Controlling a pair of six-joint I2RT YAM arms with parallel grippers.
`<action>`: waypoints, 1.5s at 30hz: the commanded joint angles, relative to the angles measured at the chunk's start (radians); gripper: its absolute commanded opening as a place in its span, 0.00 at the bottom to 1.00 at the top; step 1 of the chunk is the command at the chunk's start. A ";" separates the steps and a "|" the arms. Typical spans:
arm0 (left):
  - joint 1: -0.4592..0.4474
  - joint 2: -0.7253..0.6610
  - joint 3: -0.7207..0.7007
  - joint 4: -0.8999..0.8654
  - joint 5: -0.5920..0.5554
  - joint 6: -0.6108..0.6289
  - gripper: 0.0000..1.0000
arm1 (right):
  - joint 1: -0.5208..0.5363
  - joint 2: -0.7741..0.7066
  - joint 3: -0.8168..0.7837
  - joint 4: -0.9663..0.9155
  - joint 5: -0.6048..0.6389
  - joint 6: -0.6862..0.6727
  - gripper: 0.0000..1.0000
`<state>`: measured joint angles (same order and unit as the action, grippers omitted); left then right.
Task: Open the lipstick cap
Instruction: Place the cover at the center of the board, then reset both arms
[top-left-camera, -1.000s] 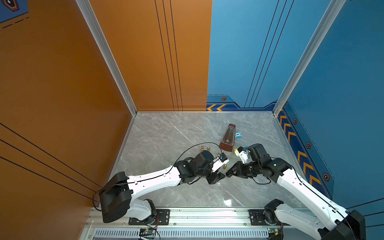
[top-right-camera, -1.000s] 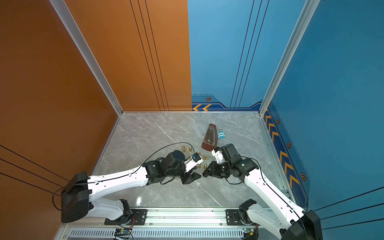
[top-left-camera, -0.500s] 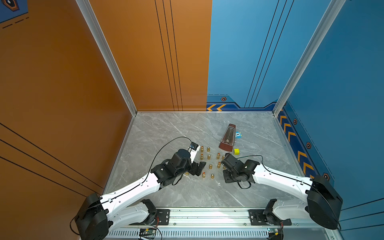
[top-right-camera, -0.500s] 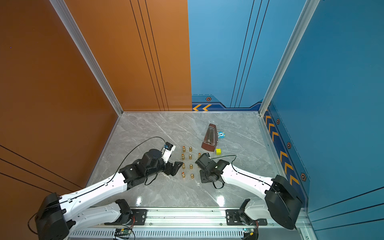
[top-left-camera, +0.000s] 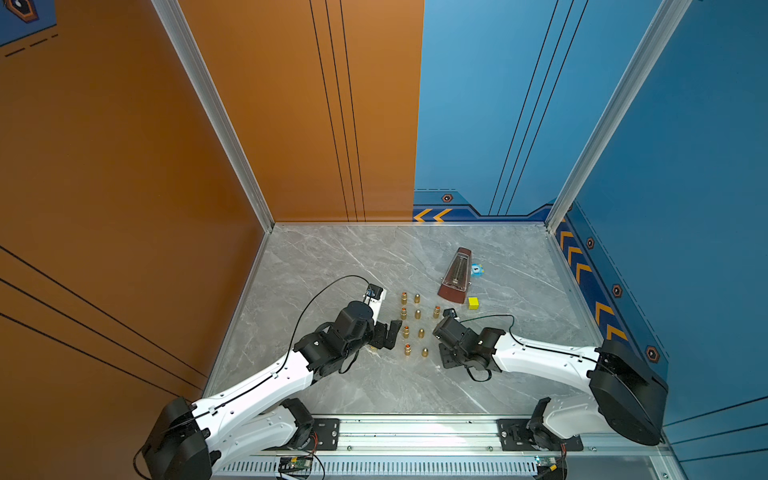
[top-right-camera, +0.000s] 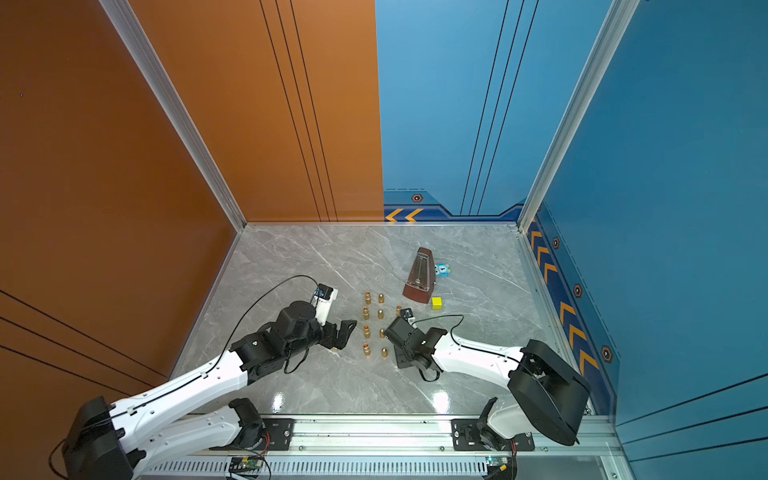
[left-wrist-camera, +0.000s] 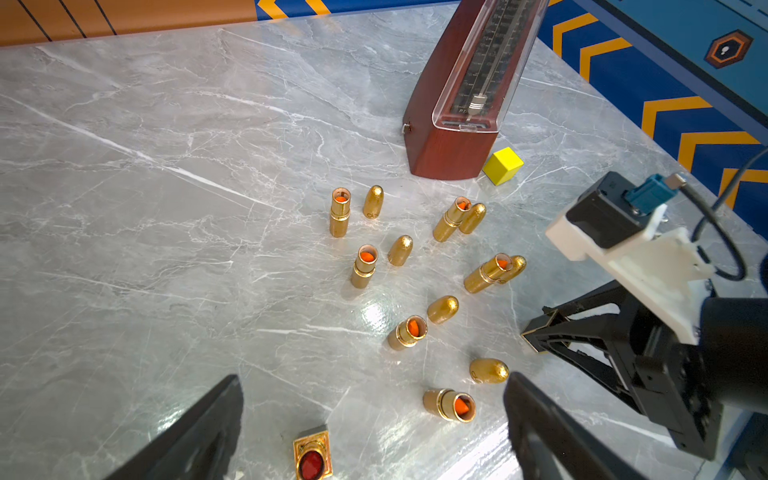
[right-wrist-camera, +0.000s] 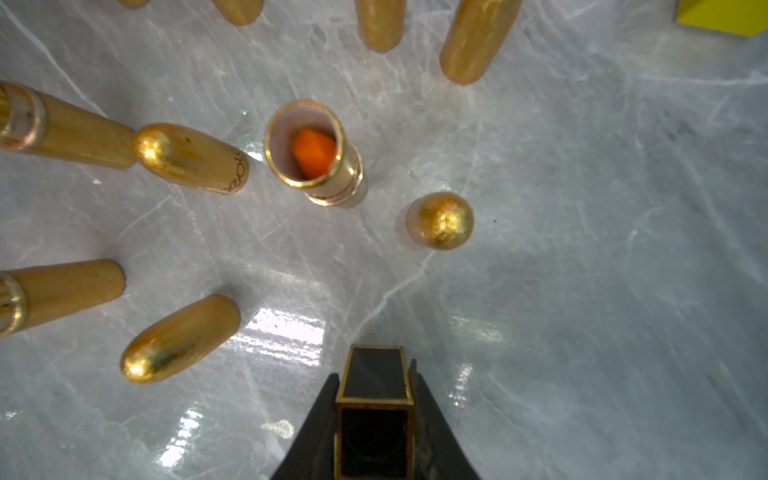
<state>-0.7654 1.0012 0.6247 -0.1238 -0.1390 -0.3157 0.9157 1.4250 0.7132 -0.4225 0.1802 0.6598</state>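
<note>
Left tool (left-wrist-camera: 372, 378) of mine stands wide apart, touching nothing, high above the square gold lipstick base (left-wrist-camera: 312, 455) upright on the desk (left-wrist-camera: 166, 208). Right tool (right-wrist-camera: 375, 368) is clamped on the black cap (right-wrist-camera: 376, 432), well apart. Only my left wrist view shows the red stick exposed.

My left gripper (top-right-camera: 347, 334) hangs spread at nine o'clock of the gold lipsticks (top-right-camera: 374, 326), my right gripper (top-right-camera: 392, 335) at three. At one o'clock stands the metronome (top-right-camera: 419, 276), with a yellow cube (top-right-camera: 436, 303) beside it.
</note>
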 joint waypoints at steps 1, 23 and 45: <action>0.017 -0.022 -0.011 -0.007 -0.030 -0.010 0.99 | 0.002 0.002 -0.014 -0.007 0.006 0.013 0.35; 0.448 0.098 -0.089 0.200 -0.575 0.129 0.98 | -0.720 -0.226 0.041 -0.010 0.384 -0.200 1.00; 0.675 0.514 -0.262 1.006 -0.124 0.348 0.98 | -0.861 0.068 -0.221 1.044 0.055 -0.597 1.00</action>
<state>-0.1032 1.4666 0.3862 0.7330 -0.3363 0.0090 0.0513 1.5204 0.5415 0.4309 0.3458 0.1390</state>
